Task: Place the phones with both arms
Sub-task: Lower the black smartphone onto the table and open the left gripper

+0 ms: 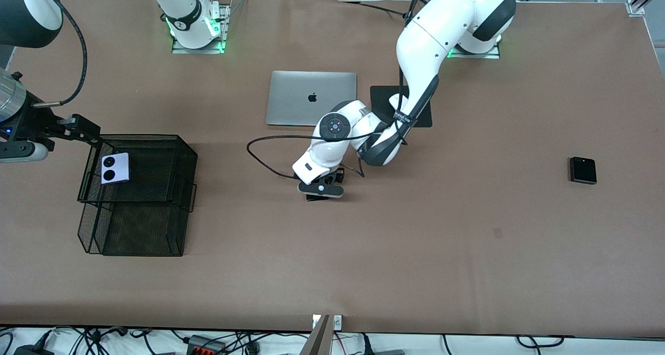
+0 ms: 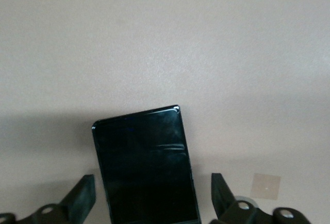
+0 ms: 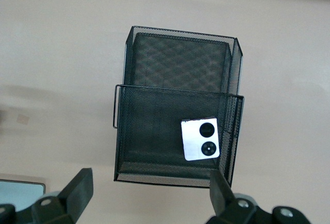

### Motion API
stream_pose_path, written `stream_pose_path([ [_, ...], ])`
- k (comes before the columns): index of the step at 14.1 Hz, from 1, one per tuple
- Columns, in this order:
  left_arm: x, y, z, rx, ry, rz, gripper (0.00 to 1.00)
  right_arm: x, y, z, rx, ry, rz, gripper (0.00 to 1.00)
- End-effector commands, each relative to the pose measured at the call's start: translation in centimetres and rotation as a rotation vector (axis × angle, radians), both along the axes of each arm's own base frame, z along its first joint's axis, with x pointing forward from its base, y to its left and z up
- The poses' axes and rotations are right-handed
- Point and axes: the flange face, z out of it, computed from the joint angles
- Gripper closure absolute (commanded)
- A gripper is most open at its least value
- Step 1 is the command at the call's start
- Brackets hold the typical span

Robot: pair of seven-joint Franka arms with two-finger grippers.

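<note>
A: Since the brown paper-covered worktop (image 1: 467, 251) carries a two-tier black wire-mesh tray (image 1: 156, 188) at middle left, why does the right gripper (image 3: 149, 193) hang released above it?

B: Small squarish lavender phone (image 1: 115, 168) lies inside. Left gripper (image 2: 153, 193) straddles the long black slab phone (image 2: 146, 167) at centre, jaws spread; small squarish black phone (image 1: 582, 170) waits at right.

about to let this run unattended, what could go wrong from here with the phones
1. The left gripper is open around the long black phone, which lies slightly skewed between the fingers; closing could twist it or slip off.
2. The lavender phone sits near the edge of the mesh tray; another drop by the right gripper, open above, could knock it.
3. The small black phone lies toward the left arm's end, a long reach.
</note>
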Motion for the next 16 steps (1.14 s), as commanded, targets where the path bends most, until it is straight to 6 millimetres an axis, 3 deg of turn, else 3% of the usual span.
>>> stream_pose_path([
  [1, 0.5, -0.4, 0.8, 0.011, -0.026, 0.01, 0.0, -0.5, 0.0, 0.3, -0.009, -0.014, -0.011, 0.0],
  [4, 0.9, 0.6, 2.5, 0.056, 0.009, 0.016, 0.0, -0.5, 0.1, 0.4, -0.008, -0.019, -0.009, 0.0],
  [5, 1.0, 1.1, 3.8, 0.084, 0.028, 0.016, 0.0, -0.5, 0.1, 0.4, -0.008, -0.019, -0.009, 0.0],
  [7, 3.0, 4.0, 7.5, 0.114, 0.04, 0.044, 0.0, -0.4, 0.1, 0.3, -0.008, -0.022, -0.009, 0.0],
  [9, 5.2, 8.3, 11.3, 0.134, 0.08, 0.104, 0.0, -0.3, 0.1, 0.3, -0.009, -0.023, -0.009, 0.0],
  [13, 8.9, 19.1, 17.5, 0.223, 0.176, 0.21, 0.0, -0.2, 1.0, 0.1, -0.007, -0.028, 0.005, 0.0],
  [14, 9.6, 21.2, 18.1, 0.222, 0.179, 0.177, 0.0, -0.2, 1.2, 0.0, -0.001, -0.023, 0.005, 0.0],
  [16, 10.5, 27.4, 19.1, 0.24, 0.215, 0.05, 0.0, 0.0, 2.1, -1.0, 0.038, 0.002, 0.006, 0.0],
])
